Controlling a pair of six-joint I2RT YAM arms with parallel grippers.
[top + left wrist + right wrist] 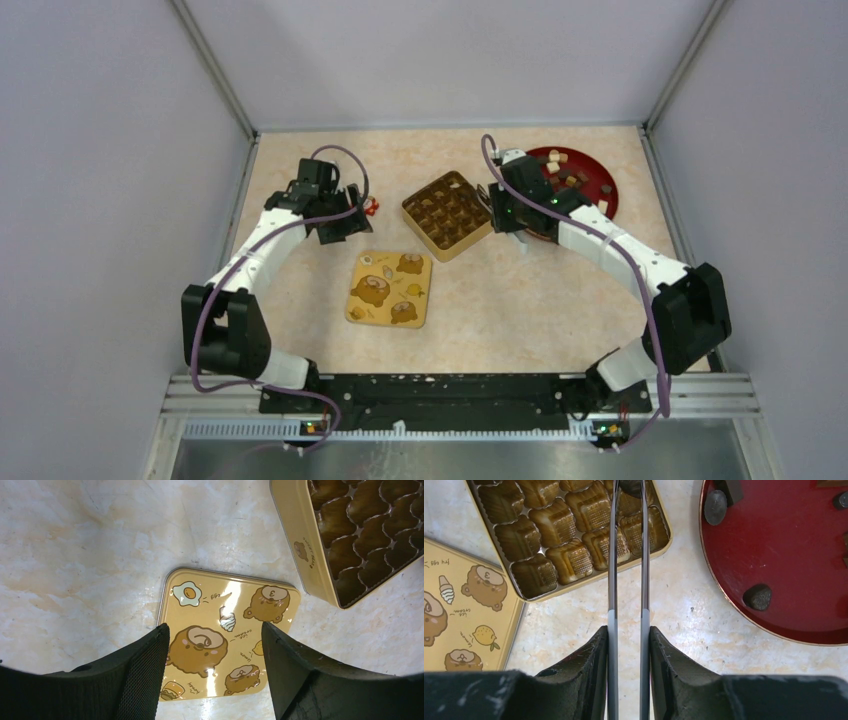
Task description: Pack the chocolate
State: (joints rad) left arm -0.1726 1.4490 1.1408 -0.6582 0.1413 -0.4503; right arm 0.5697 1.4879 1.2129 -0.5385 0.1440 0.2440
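Observation:
Chocolate lumps (570, 175), dark with a few cream ones, lie on a red plate (600, 205) at the back right. Several dark lumps (757, 596) show on the plate (784, 570) in the right wrist view. My right gripper (628, 629) is shut on metal tweezers (612, 580). The tweezer tips reach over the open gold tin (589, 582) with a dark lump (630, 486) between them. The tin's moulded cells look empty. My left gripper (214, 626) is open and empty above the yellow lid (235, 600).
The lid (390, 288) lies flat in front of the tin (447, 215). A small red-and-white sweet (372, 207) lies beside my left gripper (335, 228). Grey walls enclose the table on three sides.

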